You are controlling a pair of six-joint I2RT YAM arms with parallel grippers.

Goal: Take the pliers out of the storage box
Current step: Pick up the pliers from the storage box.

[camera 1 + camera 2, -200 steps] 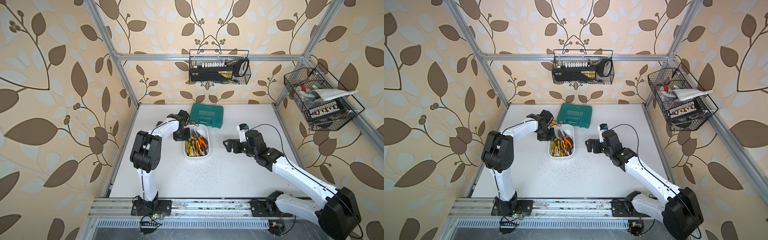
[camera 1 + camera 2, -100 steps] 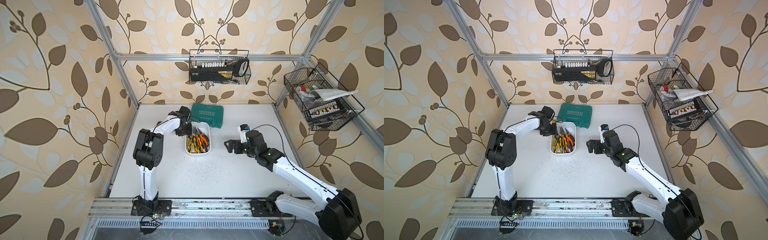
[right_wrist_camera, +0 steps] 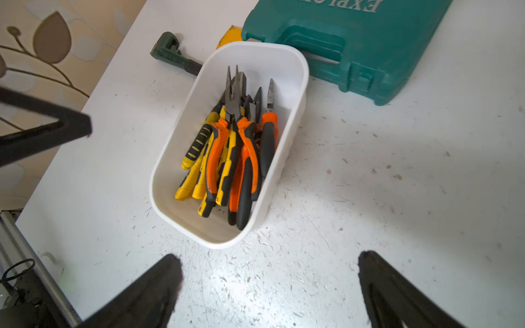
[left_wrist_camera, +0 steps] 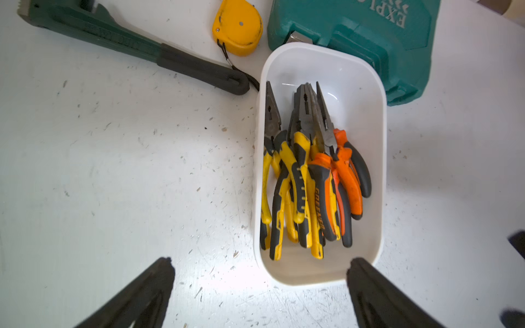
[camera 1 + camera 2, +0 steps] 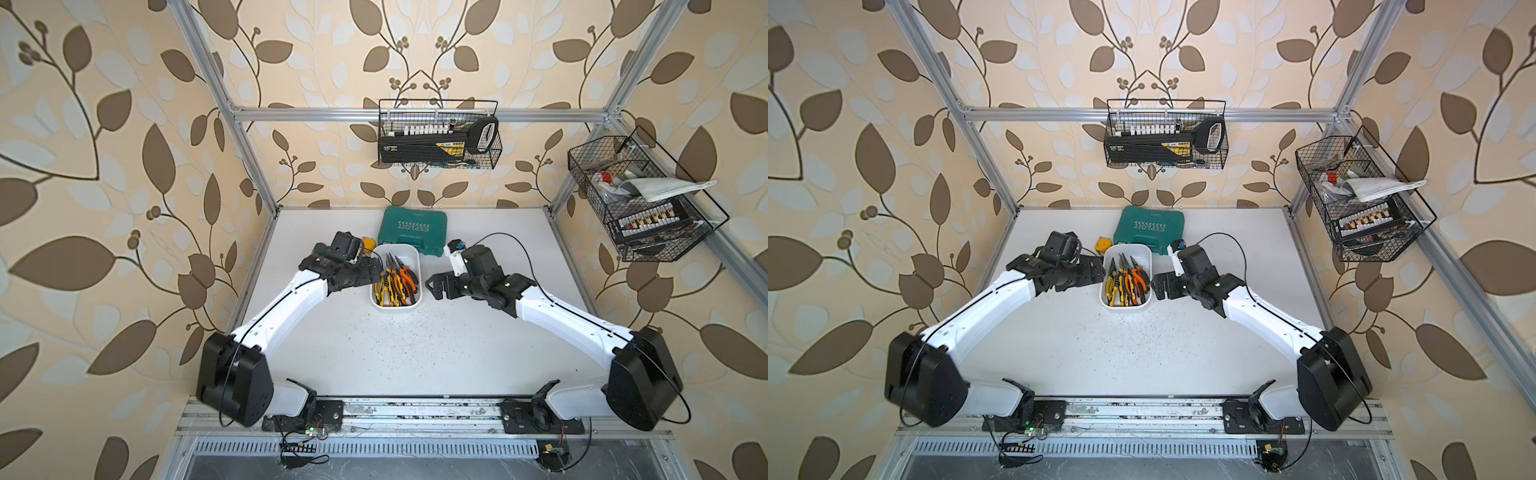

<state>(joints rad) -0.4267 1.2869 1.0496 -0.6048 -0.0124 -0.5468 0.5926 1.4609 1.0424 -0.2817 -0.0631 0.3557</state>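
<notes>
Two arms, both low over the white table (image 5: 415,353), each reaching from the front rail up and inward toward the middle. Left arm with forearm slanted toward the centre and wrist bent inward; left gripper (image 5: 376,272) right at the left long wall of the storage box (image 5: 397,308); contact with the wall not readable. In the left wrist view, left gripper (image 4: 260,265) spread wide, fingers (image 4: 153,286) far apart, nothing held. Right arm as a near mirror image, wrist likewise turned inward; right gripper (image 5: 432,286) just beside the right long wall, apart from it. In the right wrist view, right gripper (image 3: 270,262) also spread wide, fingers (image 3: 167,278) far apart and empty. One storage box (image 5: 1124,308), between the two grippers in both top views, its far end just beside one teal case (image 5: 413,230). Inside the box, the pliers (image 4: 306,184) in one overlapping heap, handles toward the rail, noses toward the case. Two orange-and-black pairs made out, the rest yellow-and-black; full count hidden by the overlap. On the table beyond the left gripper, one yellow tape measure (image 4: 237,28) and one dark green pipe wrench (image 4: 127,42). Two black wire baskets: one on the back wall (image 5: 438,137), one on the right wall (image 5: 640,199).
</notes>
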